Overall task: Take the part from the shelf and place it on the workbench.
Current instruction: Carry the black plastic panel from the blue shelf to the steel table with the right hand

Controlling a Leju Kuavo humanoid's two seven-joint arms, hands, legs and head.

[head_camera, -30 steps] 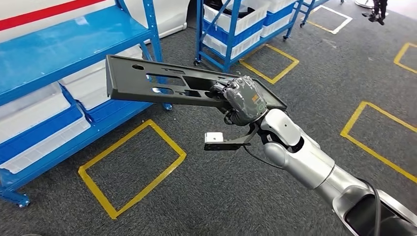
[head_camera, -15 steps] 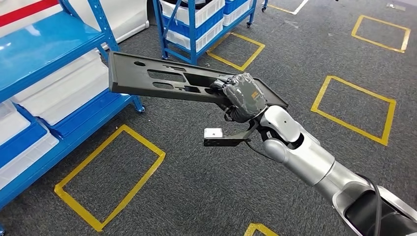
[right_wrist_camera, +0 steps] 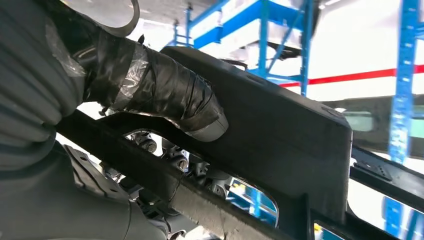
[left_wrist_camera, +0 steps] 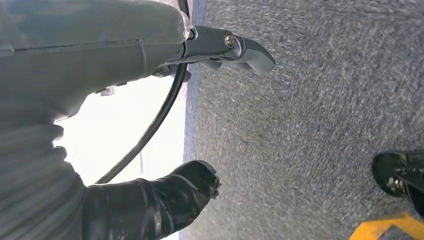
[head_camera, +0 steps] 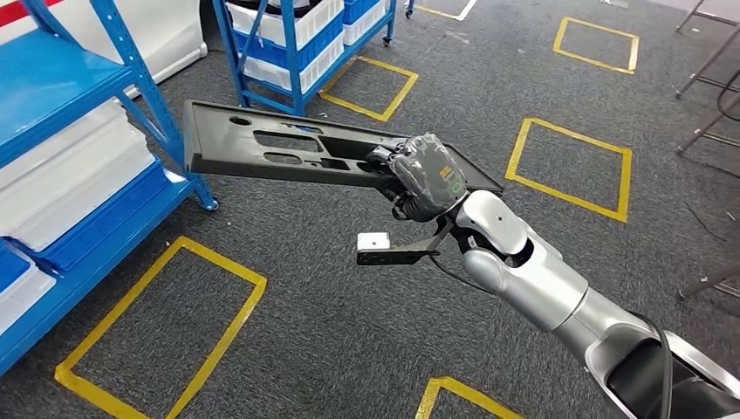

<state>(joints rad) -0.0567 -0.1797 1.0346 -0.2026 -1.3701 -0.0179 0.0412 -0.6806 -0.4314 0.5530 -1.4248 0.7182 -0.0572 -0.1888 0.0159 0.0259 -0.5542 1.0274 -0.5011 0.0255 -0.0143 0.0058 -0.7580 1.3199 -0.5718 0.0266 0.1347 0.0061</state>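
Observation:
The part point(head_camera: 262, 144) is a long, flat, dark grey panel with cut-out slots. It is held level in the air above the carpet, one end reaching toward the blue shelf point(head_camera: 52, 78). My right hand point(head_camera: 426, 175) grips it near the middle of its long side, fingers wrapped through a slot. In the right wrist view the taped thumb point(right_wrist_camera: 165, 95) presses on the panel's broad face. My left hand point(left_wrist_camera: 100, 50) hangs over the grey carpet, its fingers apart with nothing in them.
White bins point(head_camera: 70, 175) fill the blue shelf at the left. A wheeled blue rack point(head_camera: 288, 44) stands at the back. Yellow tape squares point(head_camera: 166, 323) point(head_camera: 572, 161) mark the carpet. Thin metal legs point(head_camera: 707, 78) show at the far right.
The whole view has swung to the right, so the shelves have slid left in the picture. The right hand still holds the part in the same pose.

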